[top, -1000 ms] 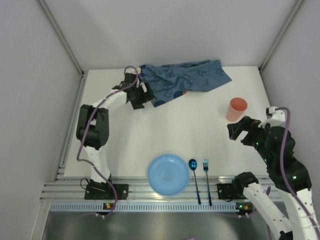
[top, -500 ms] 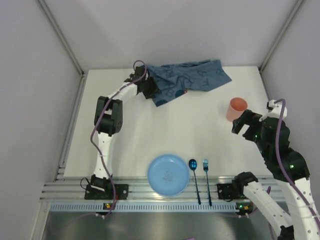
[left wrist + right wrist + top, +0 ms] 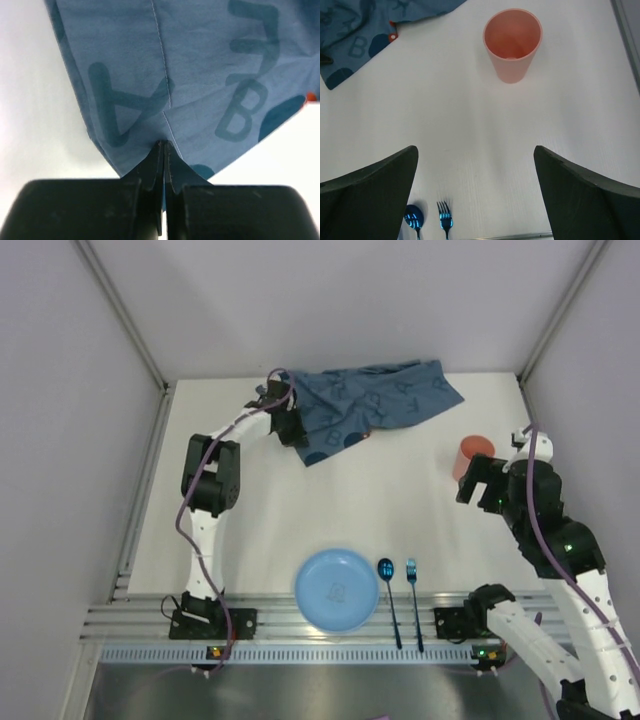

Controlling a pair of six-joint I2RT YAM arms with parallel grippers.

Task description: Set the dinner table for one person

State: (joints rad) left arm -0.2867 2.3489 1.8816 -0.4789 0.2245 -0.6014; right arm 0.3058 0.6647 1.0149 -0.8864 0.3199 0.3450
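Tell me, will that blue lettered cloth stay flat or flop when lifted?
Probably flop: the cloth lies rumpled, its edge folded over. It seems thin and light: the left gripper pinches its edge nearly fully shut. Pulled, it would likely bunch.

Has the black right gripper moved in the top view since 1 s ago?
Yes. The right gripper moved up the view, closing on the pink plastic cup, which stayed put.

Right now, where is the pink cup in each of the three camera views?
Top external: pink cup at the right edge, mid-height.
Left wrist: not in view; the blue lettered cloth fills most of it.
Right wrist: the cup stands upright at top centre.
Shared landmark: the cloth, upper centre from above, top left corner at the right wrist.
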